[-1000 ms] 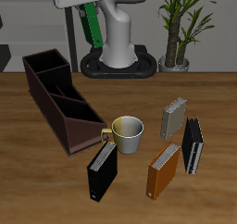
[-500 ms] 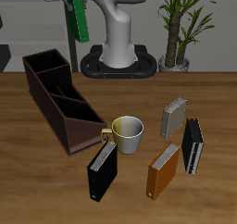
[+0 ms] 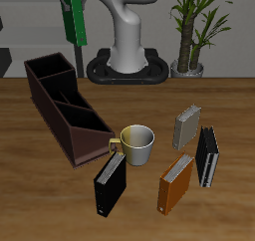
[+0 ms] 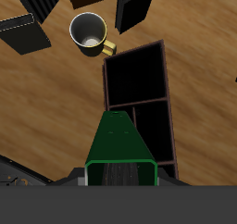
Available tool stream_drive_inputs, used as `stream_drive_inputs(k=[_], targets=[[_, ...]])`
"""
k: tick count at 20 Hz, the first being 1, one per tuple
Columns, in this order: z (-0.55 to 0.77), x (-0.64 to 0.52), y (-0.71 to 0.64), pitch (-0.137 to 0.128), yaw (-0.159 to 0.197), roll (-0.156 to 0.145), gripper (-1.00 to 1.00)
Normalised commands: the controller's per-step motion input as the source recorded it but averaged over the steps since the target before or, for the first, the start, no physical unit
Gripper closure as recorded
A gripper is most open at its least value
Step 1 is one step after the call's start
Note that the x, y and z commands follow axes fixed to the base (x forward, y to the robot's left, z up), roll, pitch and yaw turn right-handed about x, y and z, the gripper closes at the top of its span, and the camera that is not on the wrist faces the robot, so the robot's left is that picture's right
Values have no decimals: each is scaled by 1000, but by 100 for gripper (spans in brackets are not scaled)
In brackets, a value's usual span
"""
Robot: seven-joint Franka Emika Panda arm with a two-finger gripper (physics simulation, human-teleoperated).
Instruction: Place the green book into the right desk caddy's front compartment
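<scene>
The green book (image 3: 73,22) hangs upright high in the air, my gripper (image 3: 72,6) shut on its upper end. It is above the back end of the right desk caddy (image 3: 58,123), a long dark-brown box with three sections. In the wrist view the green book (image 4: 118,146) fills the space right under the gripper and shows between the fingers, with the caddy's divider (image 4: 139,105) below it. The caddy's large front compartment (image 3: 88,135), nearest the mug, holds nothing.
A white-and-yellow mug (image 3: 136,142) stands by the caddy's front end. A black book (image 3: 110,182), an orange-brown book (image 3: 175,181), a grey book (image 3: 186,126) and a striped black book (image 3: 207,155) stand nearer the table's front. A potted plant (image 3: 195,26) is at the back.
My gripper has carried the green book sideways, high along the table's back, from in front of the robot's base to above the caddy's back end. Nothing on the table has moved.
</scene>
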Motion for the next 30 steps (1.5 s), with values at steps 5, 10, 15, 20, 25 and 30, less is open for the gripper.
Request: stream_drive_inputs(k=[5, 10, 15, 20, 25, 30], targets=[[-37, 106, -252, 6, -6, -51, 100], [-26, 96, -137, 5, -9, -18, 100], [-48, 142, 49, -3, 10, 11, 100], [-68, 147, 67, -4, 16, 22, 100], [-253, 128, 70, 46, 30, 20, 100], [-181, 102, 1, 32, -2, 5, 100]])
